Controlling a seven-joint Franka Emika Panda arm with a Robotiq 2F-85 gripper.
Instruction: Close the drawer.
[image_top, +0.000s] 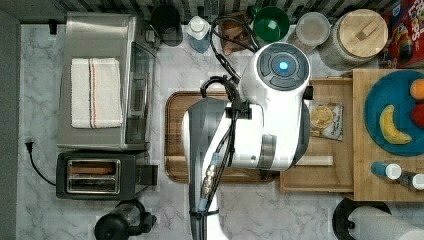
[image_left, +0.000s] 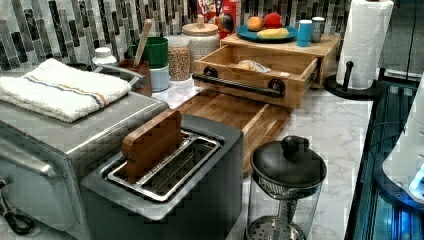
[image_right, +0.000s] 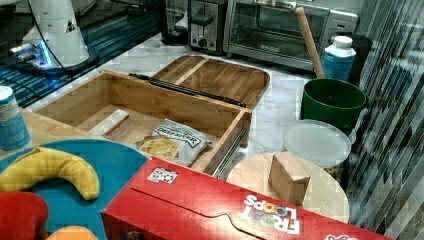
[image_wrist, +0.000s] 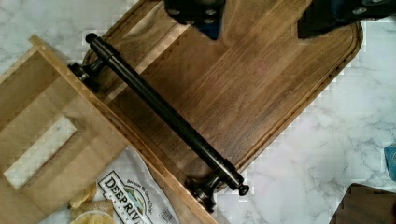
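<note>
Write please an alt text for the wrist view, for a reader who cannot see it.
An open light bamboo-coloured wooden drawer with a long black metal bar handle lies below the end effector, whose two dark fingers stand apart. The handle lies over a dark brown rounded-corner wooden tray on white marble; a chip bag lies in the drawer.

The arm (image_top: 235, 135) reached out from its base, wrist folded downward, cables running along its side. The gripper (image_wrist: 261, 21) pointed straight down, its two fingers (image_wrist: 198, 14) spread apart, holding nothing.
</note>
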